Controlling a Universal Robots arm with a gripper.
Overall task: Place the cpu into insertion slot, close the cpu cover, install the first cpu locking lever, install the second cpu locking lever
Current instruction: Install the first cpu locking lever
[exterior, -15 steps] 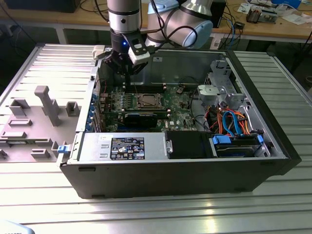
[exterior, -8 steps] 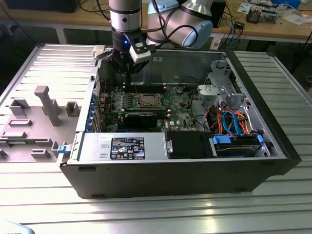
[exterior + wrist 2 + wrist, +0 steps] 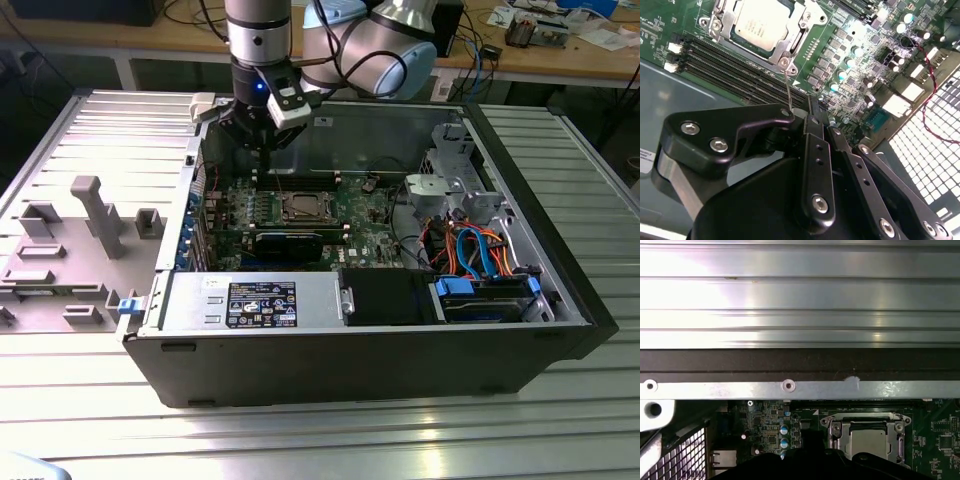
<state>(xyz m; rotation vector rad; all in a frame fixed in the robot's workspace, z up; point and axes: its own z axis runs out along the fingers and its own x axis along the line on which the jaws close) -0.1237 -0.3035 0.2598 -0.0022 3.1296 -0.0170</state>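
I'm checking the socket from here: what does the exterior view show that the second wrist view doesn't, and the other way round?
Exterior view alone: the whole open computer case on the ribbed table, the drive bay's blue and orange cables, and the arm above the board. Second wrist view alone: the long black memory slots beside the socket and the thin wire lever rising from its corner. Both: the cpu seated in the insertion slot with the cpu cover around it, and the gripper.
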